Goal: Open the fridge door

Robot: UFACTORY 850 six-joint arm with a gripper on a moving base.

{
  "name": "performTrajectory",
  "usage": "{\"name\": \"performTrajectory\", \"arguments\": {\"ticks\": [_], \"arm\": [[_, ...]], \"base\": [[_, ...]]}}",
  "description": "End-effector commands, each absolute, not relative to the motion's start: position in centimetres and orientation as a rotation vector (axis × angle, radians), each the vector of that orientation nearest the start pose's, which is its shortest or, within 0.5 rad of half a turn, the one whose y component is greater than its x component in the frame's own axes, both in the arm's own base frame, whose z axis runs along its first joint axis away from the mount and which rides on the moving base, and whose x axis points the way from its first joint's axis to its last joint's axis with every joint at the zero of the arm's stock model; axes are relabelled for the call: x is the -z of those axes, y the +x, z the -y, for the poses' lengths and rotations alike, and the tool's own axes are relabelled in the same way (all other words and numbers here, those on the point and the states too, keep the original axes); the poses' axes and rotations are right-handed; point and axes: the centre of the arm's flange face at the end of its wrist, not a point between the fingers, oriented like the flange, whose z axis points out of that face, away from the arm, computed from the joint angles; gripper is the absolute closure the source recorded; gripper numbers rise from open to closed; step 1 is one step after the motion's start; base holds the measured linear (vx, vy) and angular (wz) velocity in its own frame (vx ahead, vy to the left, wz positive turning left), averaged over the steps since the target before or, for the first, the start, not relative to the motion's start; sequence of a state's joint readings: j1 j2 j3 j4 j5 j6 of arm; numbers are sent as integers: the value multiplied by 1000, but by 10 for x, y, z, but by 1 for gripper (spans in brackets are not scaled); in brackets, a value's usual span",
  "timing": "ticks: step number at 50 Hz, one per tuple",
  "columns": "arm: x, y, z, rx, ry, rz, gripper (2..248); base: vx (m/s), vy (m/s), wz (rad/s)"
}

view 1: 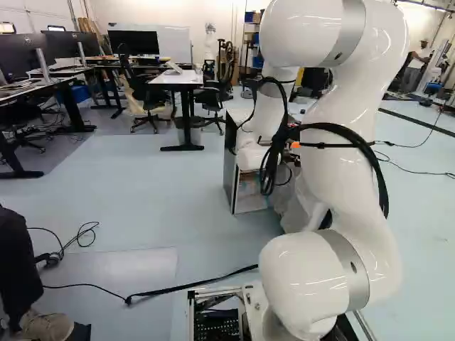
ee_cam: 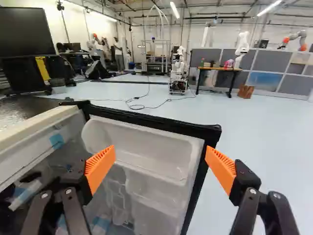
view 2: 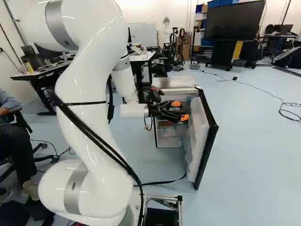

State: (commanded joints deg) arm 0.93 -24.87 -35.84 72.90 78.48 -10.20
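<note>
The small fridge (view 2: 175,83) stands ahead of the arm with its black-edged door (view 2: 207,141) swung well out from the body, showing the white inner liner and compartment. My gripper (view 2: 181,110) is at the opening, beside the inner face of the door. In the wrist view the gripper (ee_cam: 160,149) is open, its orange-padded fingers wide apart; the door's clear shelf bins (ee_cam: 151,152) lie ahead, between them in view. One finger is on the compartment side, the other appears past the door's free edge. Whether either touches the door, I cannot tell. In the left base view the arm hides most of the door.
Desks (view 1: 181,78) and office chairs stand beyond the fridge. A large screen (view 2: 234,21) is at the far right of the right base view. Cables (view 2: 287,110) lie on the floor. A seated person is left of the arm. Another robot (ee_cam: 178,68) stands far off.
</note>
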Motion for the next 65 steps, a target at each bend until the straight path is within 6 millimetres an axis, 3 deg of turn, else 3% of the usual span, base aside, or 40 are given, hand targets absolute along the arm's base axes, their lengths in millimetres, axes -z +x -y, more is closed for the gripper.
{"name": "performTrajectory", "arguments": {"ticks": [30,65], "arm": [[-346,398,64,-1590,1860,952,3],[-369,349,36,-1783,2224,596,3]], "base": [[0,0,0],[0,0,0]]}}
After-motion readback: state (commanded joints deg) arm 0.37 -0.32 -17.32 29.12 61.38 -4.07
